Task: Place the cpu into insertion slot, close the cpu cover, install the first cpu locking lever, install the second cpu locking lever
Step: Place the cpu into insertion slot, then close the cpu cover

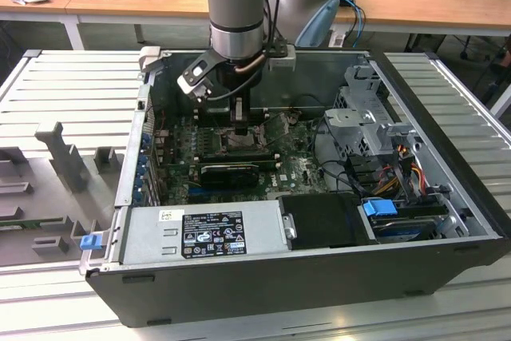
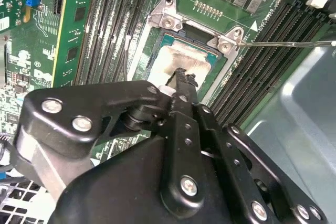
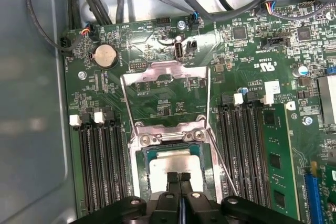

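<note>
Sitting under end effector (image 3: 179,178), cpu (image 3: 167,162) in slot (image 3: 139,174)

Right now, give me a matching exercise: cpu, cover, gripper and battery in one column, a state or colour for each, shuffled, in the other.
1 cpu
2 cover
3 gripper
4 battery

a shut
b swung open
c round, silver
d lying in the slot

Pairs: 1-d, 2-b, 3-a, 4-c.
</note>
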